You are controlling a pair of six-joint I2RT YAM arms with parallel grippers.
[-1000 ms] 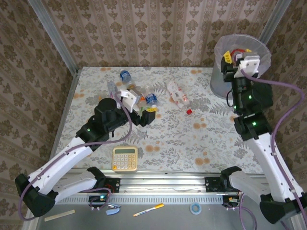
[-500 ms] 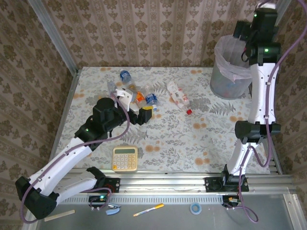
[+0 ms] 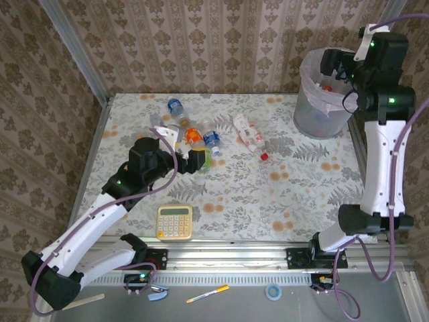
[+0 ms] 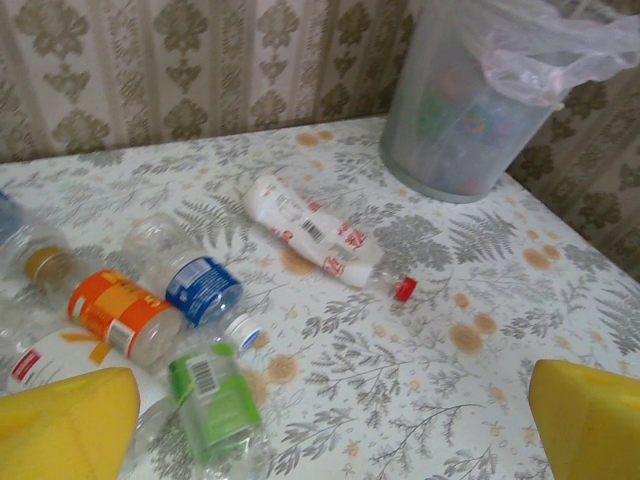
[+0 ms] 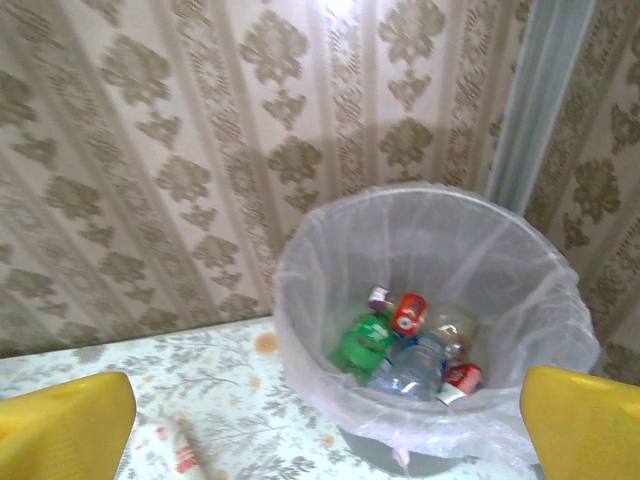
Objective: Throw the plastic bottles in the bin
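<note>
The plastic bottles (image 4: 122,315) at lower left of the left wrist view are clear, glossy plastic with shiny printed labels; the white bottle (image 4: 300,225) near the centre is opaque. The bin (image 4: 440,130) is smooth grey plastic, and its bag liner (image 5: 300,300) is thin, crinkled, translucent film. The table covering (image 4: 420,400) looks smooth with a faint sheen, the wallpaper (image 5: 150,150) matt. The rail (image 3: 228,258) along the bottom of the top view is bare ribbed metal. The calculator (image 3: 174,222) is yellow plastic.

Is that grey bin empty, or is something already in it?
Partly filled: the right wrist view looks into the bin, where several plastic bottles lie at the bottom, well below the rim.
</note>
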